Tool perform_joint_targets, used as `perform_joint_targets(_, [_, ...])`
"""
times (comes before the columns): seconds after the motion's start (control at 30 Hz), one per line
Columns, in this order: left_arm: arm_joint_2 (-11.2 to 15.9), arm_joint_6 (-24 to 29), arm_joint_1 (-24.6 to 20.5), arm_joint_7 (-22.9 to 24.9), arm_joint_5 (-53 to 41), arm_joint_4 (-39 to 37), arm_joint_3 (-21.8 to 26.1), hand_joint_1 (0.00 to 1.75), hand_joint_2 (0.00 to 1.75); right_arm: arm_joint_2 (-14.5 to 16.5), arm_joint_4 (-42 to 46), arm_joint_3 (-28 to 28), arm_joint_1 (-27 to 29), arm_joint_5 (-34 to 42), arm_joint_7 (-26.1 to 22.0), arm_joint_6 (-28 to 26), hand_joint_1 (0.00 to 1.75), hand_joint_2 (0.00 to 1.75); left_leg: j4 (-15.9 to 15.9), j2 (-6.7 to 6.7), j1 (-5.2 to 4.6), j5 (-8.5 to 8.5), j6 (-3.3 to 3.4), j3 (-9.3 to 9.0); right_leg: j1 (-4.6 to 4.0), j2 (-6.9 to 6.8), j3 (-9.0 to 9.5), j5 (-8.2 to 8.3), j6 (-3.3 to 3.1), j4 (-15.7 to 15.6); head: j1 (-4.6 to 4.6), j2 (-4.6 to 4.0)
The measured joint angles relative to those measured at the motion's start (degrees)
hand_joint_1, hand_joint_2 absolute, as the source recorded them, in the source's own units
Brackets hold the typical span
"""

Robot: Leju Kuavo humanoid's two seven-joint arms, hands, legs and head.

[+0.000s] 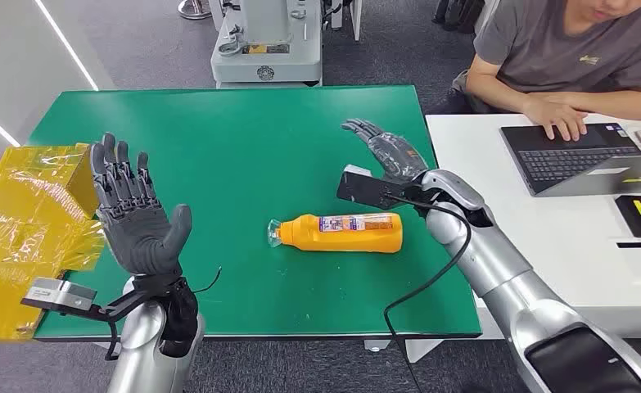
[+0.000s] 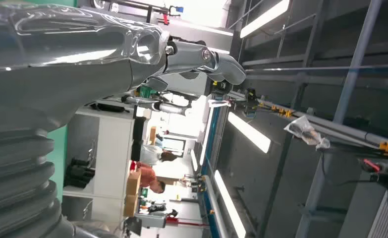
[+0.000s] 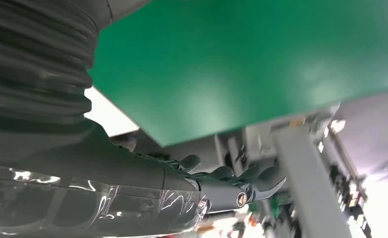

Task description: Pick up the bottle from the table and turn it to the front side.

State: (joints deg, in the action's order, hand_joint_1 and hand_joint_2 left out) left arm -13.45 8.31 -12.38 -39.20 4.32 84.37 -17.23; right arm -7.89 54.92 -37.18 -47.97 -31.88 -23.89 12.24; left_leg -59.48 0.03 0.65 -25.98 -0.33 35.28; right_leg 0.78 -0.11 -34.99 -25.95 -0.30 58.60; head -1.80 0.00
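**Bottle lies loose on its side, both hands empty: a bad approach could roll or shove it**

The orange bottle [image 1: 345,232] lies on its side near the middle of the green bench [image 1: 218,139], its cap end pointing toward the robot's left and its label facing up. Nothing holds it. The right hand [image 1: 386,151] hovers just beyond the bottle's base end, fingers spread and grasping nothing. The left hand [image 1: 133,217] is raised near the bench's left side, palm open, well apart from the bottle.

The main risk, as I judge it, is the round body: a finger landing off-centre could roll it or push it across the smooth bench. A grip taken too near the base could let the bottle tip out during the turn. The dark cable [image 1: 431,270] looping by the right forearm may also drag across the bench and nudge it. The yellow wrapped box [image 1: 30,205] sits close to the left hand.
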Motion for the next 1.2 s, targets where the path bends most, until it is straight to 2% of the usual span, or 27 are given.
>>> perform_joint_targets(0.27, [0.11, 0.81, -0.45, 0.05, 1.46, 0.02, -0.87, 0.00, 1.75, 1.43, -11.11, -5.73, -5.73, 6.75, -3.98, 6.78, 0.00, 1.75, 0.00, -0.02, 0.01, 0.01, -0.01, -0.01, -0.01, -0.04, 0.01, 0.00, -0.01, 0.01, 0.00, 0.00])
perform_joint_targets(0.47, [0.28, 0.90, -0.45, 0.13, 1.66, 0.02, -1.27, 0.00, 1.75, 1.96, -18.58, -8.65, -6.54, 9.61, -4.66, 8.93, 0.00, 1.75, 0.00, -0.02, 0.00, 0.00, 0.00, 0.00, 0.00, -0.04, 0.00, -0.01, 0.01, 0.00, -0.01, 0.00])
perform_joint_targets(0.77, [0.56, 0.87, -0.44, 0.39, 1.91, 0.02, -2.39, 0.00, 1.75, 1.91, -25.09, -11.29, -5.69, 9.80, -3.30, 7.88, 0.00, 1.75, -0.01, -0.01, 0.00, 0.00, 0.00, -0.02, 0.00, -0.01, -0.01, 0.00, 0.00, -0.02, -0.01, 0.00])
perform_joint_targets(1.2, [0.70, 1.00, -0.44, 1.37, 2.17, 0.02, -3.22, 0.00, 1.75, 1.51, -28.70, -13.24, -3.12, 9.86, -1.93, 5.39, 0.00, 1.75, -0.01, 0.00, 0.00, 0.00, 0.00, -0.02, 0.00, 0.01, -0.01, -0.01, 0.01, -0.01, 0.00, 0.00])
